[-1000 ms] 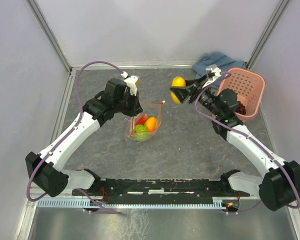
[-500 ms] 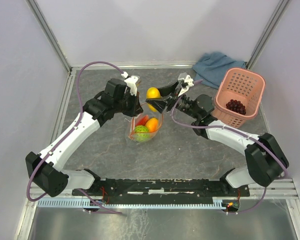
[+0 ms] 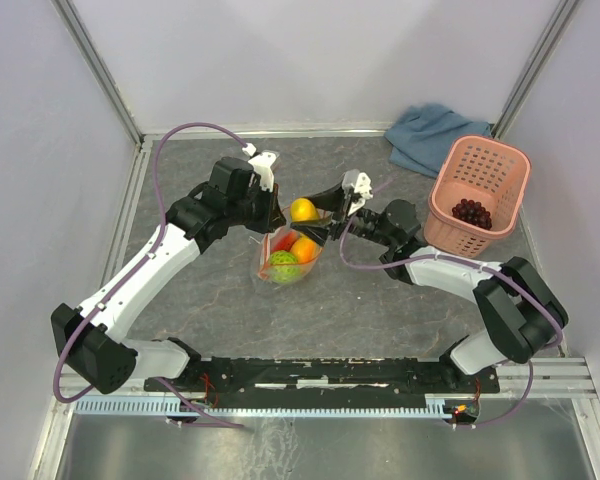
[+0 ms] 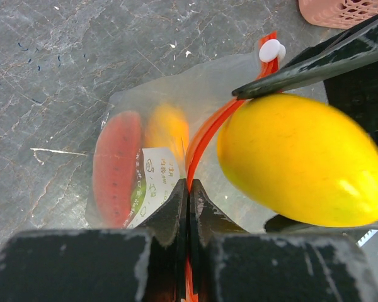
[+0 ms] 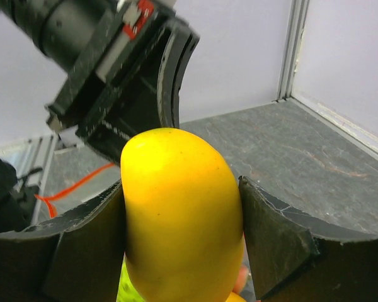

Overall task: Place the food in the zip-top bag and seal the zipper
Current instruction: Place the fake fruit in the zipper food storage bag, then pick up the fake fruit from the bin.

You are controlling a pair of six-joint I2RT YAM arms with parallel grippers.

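Note:
The clear zip-top bag (image 3: 290, 255) lies mid-table with the watermelon wedge (image 4: 116, 167) and the orange fruit (image 4: 168, 129) inside. My left gripper (image 4: 188, 184) is shut on the bag's red-orange zipper strip (image 4: 208, 129), holding the mouth up; its white end piece (image 4: 271, 50) shows at the far end. My right gripper (image 5: 179, 217) is shut on the yellow oblong fruit (image 5: 179, 214), held just over the bag's mouth; the fruit also shows in the top view (image 3: 302, 209) and in the left wrist view (image 4: 302, 160). The dark grapes (image 3: 472, 211) lie in the pink basket.
The pink lattice basket (image 3: 505, 165) stands at the right rear. A blue-grey cloth (image 3: 425, 130) lies behind it. Metal enclosure rails (image 3: 100, 70) and walls border the table on the left, rear and right.
My right gripper has carried the yellow fruit leftward from near the basket to just over the bag's mouth. The left gripper has stayed put, holding the zipper strip.

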